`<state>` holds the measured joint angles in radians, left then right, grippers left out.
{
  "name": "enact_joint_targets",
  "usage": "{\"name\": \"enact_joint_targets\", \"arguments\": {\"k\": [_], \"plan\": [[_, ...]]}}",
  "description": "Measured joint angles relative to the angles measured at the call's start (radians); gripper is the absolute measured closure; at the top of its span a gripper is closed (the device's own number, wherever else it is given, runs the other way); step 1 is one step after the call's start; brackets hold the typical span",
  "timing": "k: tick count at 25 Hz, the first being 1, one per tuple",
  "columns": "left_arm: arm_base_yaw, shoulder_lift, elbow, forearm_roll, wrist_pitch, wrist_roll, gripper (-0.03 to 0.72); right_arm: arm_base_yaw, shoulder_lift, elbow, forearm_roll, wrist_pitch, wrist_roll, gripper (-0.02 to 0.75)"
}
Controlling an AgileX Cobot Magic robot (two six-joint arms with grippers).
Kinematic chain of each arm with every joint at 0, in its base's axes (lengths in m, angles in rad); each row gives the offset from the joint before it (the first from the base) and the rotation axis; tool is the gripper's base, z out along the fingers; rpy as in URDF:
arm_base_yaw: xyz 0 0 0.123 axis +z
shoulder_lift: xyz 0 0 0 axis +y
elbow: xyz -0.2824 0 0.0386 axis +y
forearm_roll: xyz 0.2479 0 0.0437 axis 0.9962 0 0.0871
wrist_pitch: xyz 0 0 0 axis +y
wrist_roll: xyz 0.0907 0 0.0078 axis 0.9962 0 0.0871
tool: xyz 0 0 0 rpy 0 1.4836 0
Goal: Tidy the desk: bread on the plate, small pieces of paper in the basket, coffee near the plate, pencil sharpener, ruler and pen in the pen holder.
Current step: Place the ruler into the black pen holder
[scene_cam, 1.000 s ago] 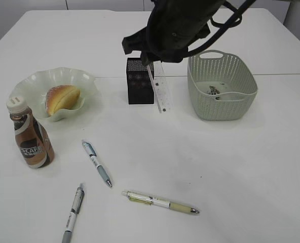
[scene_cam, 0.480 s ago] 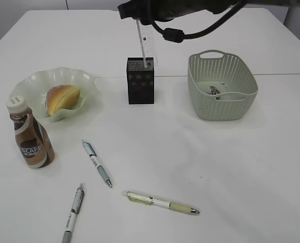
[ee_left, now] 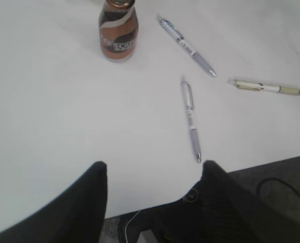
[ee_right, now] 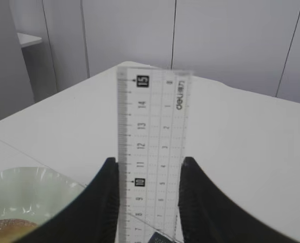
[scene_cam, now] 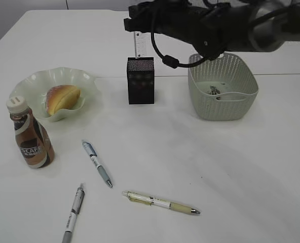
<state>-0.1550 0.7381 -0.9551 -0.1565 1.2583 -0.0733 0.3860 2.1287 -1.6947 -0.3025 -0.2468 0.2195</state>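
The ruler (ee_right: 151, 152) stands upright between the right gripper's (ee_right: 146, 202) fingers, clamped by its edges, its lower end above the pen holder (scene_cam: 140, 80). The right arm reaches across from the right, near level. The left gripper (ee_left: 152, 197) hangs open. The ruler reads "deli"; the coffee (scene_cam: 30, 135) "SCAFE".

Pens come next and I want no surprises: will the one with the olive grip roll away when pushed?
Probably somewhat: the olive-grip pen has a round barrel lying flat on the smooth desk. It looks slim and light, so nudges likely skid or spin it.
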Motion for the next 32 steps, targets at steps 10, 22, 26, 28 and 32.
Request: {"name": "enact_joint_targets", "arguments": {"k": [10, 22, 26, 28, 32], "plan": [[0.000, 0.000, 0.000, 0.055, 0.000, 0.000, 0.255, -0.030, 0.115, -0.023, -0.005, -0.224, 0.000, 0.509], [0.000, 0.000, 0.000, 0.071, 0.000, 0.000, 0.255, -0.049, 0.239, -0.114, -0.005, -0.231, -0.014, 0.509], [0.000, 0.000, 0.000, 0.071, 0.000, 0.000, 0.255, -0.053, 0.256, -0.116, -0.005, -0.192, -0.014, 0.509], [0.000, 0.000, 0.000, 0.071, 0.000, 0.000, 0.255, -0.053, 0.258, -0.116, -0.005, -0.188, -0.014, 0.509], [0.000, 0.000, 0.000, 0.072, 0.000, 0.000, 0.255, -0.053, 0.258, -0.116, -0.005, -0.181, -0.016, 0.509]]}}
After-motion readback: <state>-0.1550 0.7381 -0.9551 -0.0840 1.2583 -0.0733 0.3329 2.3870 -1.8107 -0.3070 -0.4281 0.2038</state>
